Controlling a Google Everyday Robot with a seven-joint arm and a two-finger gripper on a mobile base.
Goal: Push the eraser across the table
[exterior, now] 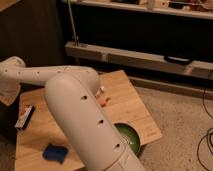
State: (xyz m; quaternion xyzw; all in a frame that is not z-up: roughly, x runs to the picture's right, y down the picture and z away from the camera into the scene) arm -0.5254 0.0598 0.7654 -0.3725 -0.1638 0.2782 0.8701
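approach step: claw [7, 91] hangs off the tabletop's [125, 100] far left corner, probably short of the eraser [24, 118] lying along the left edge (claw's state: cannot tell). next move calls for lowering beside it, then sweeping right.

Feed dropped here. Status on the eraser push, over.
Gripper at left edge of table, just past eraser. The two look apart. Blue pad lies nearer front, clear of eraser.
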